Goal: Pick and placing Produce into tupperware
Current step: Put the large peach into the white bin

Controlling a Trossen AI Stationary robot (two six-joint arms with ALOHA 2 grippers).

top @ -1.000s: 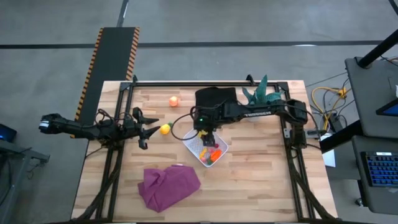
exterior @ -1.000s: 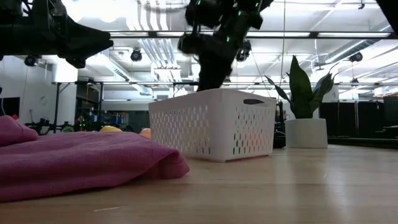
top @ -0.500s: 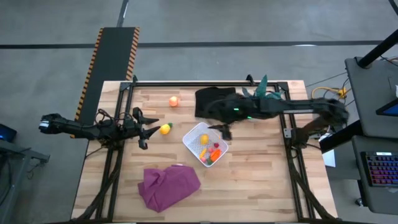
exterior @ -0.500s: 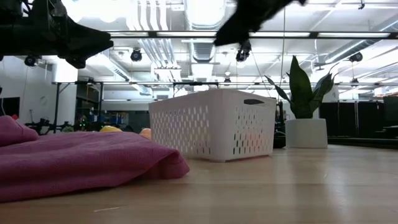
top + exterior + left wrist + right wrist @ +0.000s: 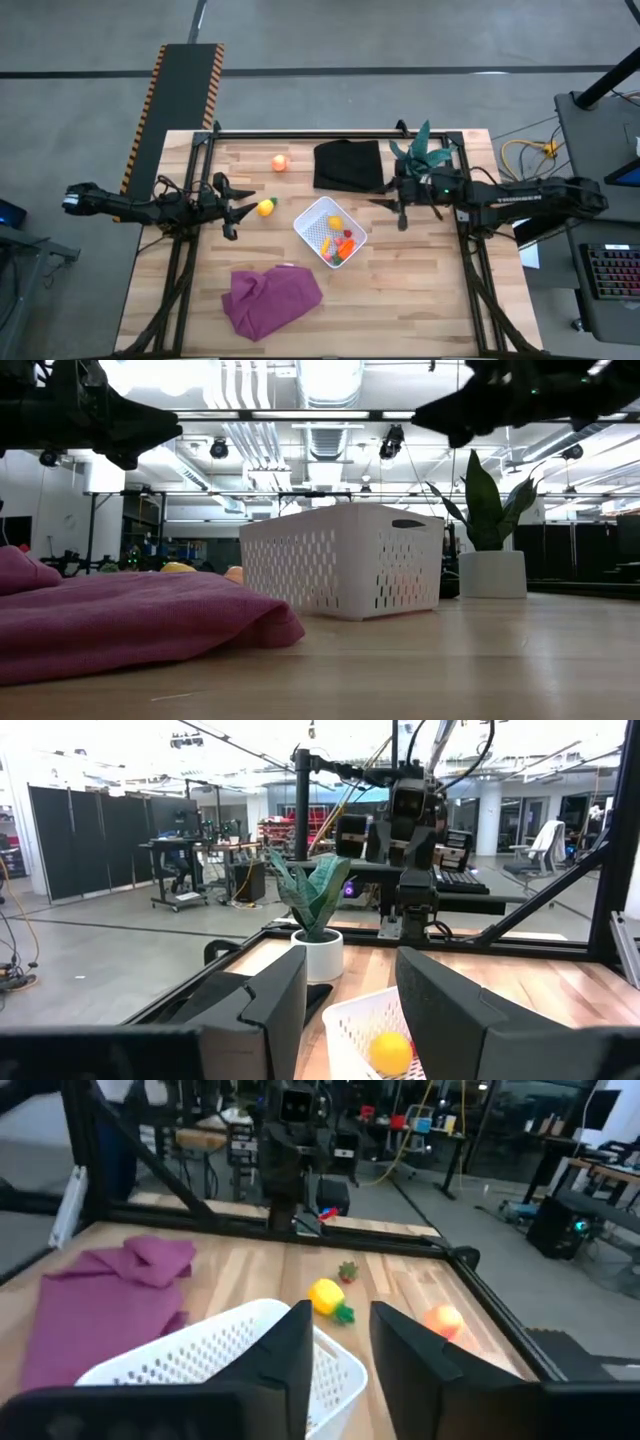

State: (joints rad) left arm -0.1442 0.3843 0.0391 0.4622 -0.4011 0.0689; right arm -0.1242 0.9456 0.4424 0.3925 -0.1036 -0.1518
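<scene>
The tupperware (image 5: 312,222) is white, with a perforated grid pattern on its walls. Inside it, a yellow lemon (image 5: 334,223) and red and orange pieces (image 5: 345,246) are seen. Beside the tupperware, a yellow toy pineapple with a green tip is seen, and farther off a peach-orange ball (image 5: 279,163). One cloth (image 5: 272,298) is purple; the other cloth (image 5: 348,165) is black. The table (image 5: 420,290) is light wood with a plank pattern. The plant (image 5: 424,146) is green in a white pot (image 5: 491,574).
</scene>
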